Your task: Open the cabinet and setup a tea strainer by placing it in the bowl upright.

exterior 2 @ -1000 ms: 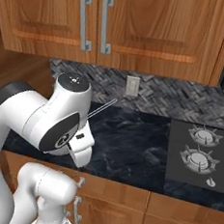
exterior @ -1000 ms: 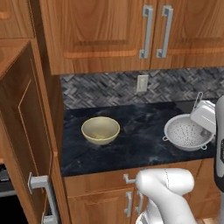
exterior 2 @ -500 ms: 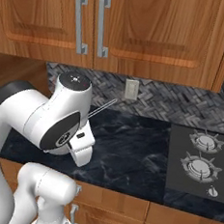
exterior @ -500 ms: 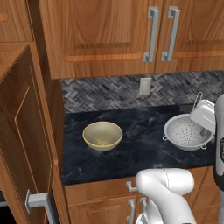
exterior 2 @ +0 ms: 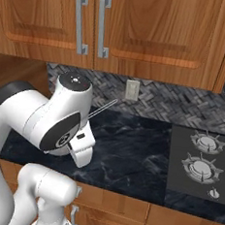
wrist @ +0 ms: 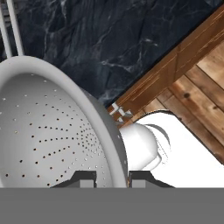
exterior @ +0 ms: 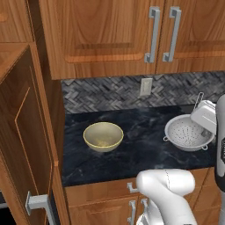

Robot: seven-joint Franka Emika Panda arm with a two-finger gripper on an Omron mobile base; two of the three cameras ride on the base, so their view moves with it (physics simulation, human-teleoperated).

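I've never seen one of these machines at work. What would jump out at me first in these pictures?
Probably the silvery-white perforated metal tea strainer, held over the dark marble counter at the right, its rim clamped between the fingers of the robot's gripper. To its left, a plain beige-cream bowl stands empty on the same counter. At the far left, a tall brown wooden cabinet door hangs open.

Bowl on counter, left of tea strainer, well apart. Outlet on wall behind, between them. Stove at counter's right end. Cabinet above.
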